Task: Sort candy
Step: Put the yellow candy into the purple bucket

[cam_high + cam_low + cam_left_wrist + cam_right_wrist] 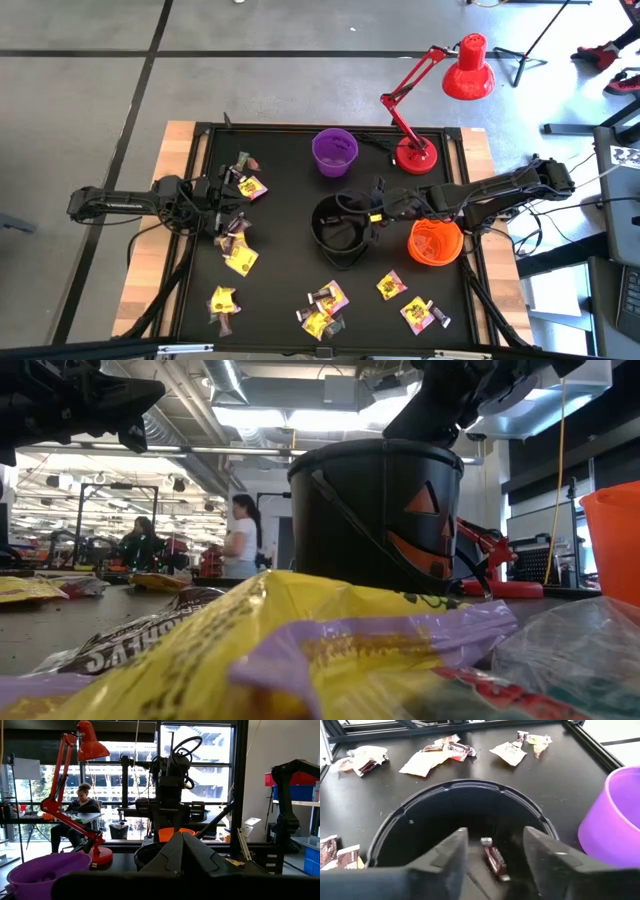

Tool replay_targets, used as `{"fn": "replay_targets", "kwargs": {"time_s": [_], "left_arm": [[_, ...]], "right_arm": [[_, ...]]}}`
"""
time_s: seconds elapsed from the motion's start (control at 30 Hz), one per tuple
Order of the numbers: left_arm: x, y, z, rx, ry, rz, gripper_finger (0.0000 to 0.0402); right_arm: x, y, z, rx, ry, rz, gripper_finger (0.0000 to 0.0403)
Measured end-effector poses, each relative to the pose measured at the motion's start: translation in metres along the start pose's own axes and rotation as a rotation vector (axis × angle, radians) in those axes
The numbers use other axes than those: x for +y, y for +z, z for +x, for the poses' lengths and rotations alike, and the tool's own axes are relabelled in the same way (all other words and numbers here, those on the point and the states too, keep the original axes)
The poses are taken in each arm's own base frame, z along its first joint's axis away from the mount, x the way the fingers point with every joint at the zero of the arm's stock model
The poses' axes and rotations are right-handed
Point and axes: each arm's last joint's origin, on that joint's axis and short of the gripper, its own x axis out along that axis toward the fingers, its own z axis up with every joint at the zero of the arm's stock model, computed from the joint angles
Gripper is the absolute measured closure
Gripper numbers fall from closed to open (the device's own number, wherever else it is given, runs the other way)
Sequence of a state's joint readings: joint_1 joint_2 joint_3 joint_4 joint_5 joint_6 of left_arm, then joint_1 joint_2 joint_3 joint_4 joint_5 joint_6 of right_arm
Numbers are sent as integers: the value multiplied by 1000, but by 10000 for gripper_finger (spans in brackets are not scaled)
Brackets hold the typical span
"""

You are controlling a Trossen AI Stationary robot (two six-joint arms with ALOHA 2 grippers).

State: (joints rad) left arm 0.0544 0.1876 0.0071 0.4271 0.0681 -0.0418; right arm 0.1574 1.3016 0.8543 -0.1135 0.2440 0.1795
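Right pincer (493,851) open above black bowl (410,815), brown candy (494,860) inside it below fingers

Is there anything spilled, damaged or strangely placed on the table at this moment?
Nothing stands out. The candy lies scattered on the mat, unsorted. One dark piece is inside the black bucket, below the open right gripper. All bowls stand upright.
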Motion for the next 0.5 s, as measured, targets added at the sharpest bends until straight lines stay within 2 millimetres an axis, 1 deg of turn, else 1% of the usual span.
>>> {"fn": "replay_targets", "kwargs": {"time_s": [0.1, 0.23, 0.33, 0.5], "left_arm": [[0, 0, 0, 0, 0, 0, 401], [0, 0, 0, 0, 0, 0, 401], [0, 0, 0, 0, 0, 0, 401], [0, 0, 0, 0, 0, 0, 401]], "right_arm": [[0, 0, 0, 2, 14, 0, 151], [1, 0, 0, 10, 51, -5, 113], [3, -2, -1, 31, 116, -37, 101], [5, -5, -10, 88, 268, -86, 102]]}}
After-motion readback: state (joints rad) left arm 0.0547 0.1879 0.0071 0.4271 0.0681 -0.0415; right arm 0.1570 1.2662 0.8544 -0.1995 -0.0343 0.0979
